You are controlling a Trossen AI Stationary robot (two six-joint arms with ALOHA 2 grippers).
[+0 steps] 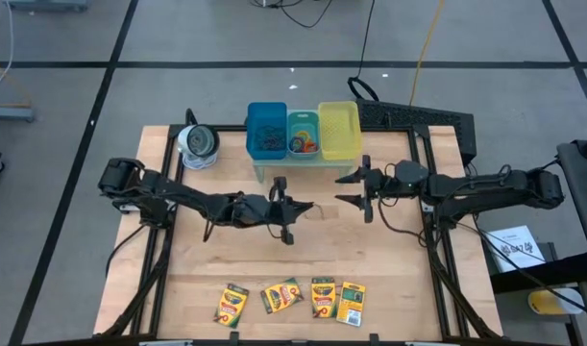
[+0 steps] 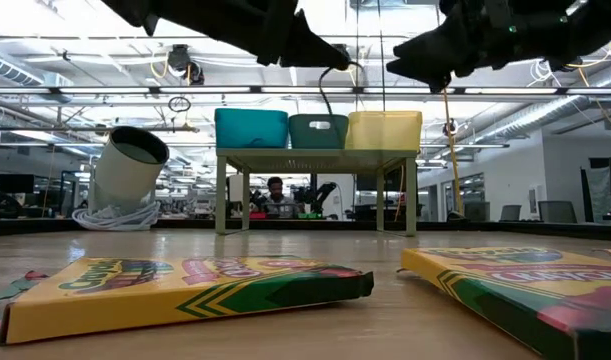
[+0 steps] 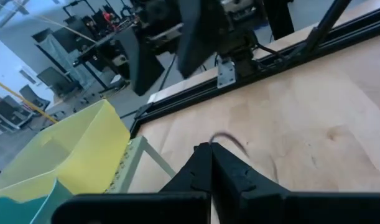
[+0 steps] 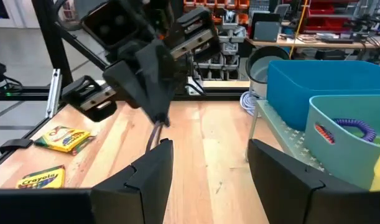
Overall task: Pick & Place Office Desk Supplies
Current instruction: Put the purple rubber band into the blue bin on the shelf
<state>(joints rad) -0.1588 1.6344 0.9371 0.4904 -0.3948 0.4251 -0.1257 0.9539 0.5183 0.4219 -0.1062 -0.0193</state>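
My left gripper (image 1: pixel 305 207) hangs above the middle of the table, shut on a thin brownish wiry loop (image 3: pixel 228 138). The right wrist view shows the same gripper (image 4: pixel 157 118) with the loop (image 4: pixel 154 133) dangling under it. My right gripper (image 1: pixel 350 188) is open a short way to the right of it, facing it, with nothing between its fingers (image 4: pixel 151 167). Several yellow-and-green crayon boxes (image 1: pixel 289 300) lie flat in a row near the front edge. Coloured ring bands (image 4: pixel 345 127) lie in the teal bin (image 1: pixel 303 135). My left gripper pinches the wiry loop between its two shut fingertips (image 3: pixel 209 149). A short curved piece of the loop (image 3: pixel 233 140) sticks out past the tips. The fingers reach nearly level, from the table's left. The loop is lifted clear of the table and hangs slack below the tips.
A blue bin (image 1: pixel 266 130), the teal bin and a yellow bin (image 1: pixel 338 130) stand side by side on a small raised stand (image 2: pixel 318 155) at the far edge. A silvery-white roll (image 1: pixel 197 144) lies far left. Bare wood (image 1: pixel 274 255) lies between the grippers and the crayon boxes.
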